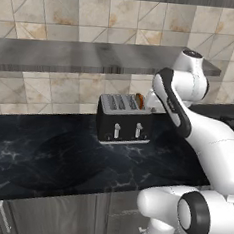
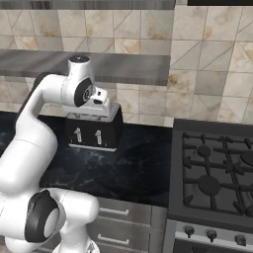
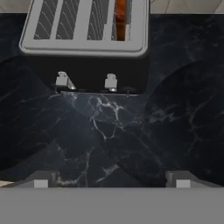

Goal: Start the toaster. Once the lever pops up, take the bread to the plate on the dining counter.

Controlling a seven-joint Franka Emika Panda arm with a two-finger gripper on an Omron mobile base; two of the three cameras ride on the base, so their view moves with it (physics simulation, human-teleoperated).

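STEP: start toaster | TOASTER [image 1: 125,118]: on black table [image 1: 45,158], 12 o'clock in hand view | BREAD [image 3: 121,17]: in a right-hand slot, top showing | FINGERS [image 3: 111,179]: spread wide, empty, above table short of levers | RISK: wide fingers could straddle right lever [image 3: 110,81] or press the wrong one, leaving bread untoasted

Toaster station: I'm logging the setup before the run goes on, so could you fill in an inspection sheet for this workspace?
Surface: black marble worktop, bare in front of the toaster.
Job's things: toaster upright by the wall, two front levers; bread standing in its rightmost slot.
Clutter: nothing seen.
Hand: hand open, holding nothing, over the worktop in front of the toaster, apart from it.
Cables: nothing seen.
Surroundings: tiled wall, grey shelf above, gas stove to the right, drawers below.
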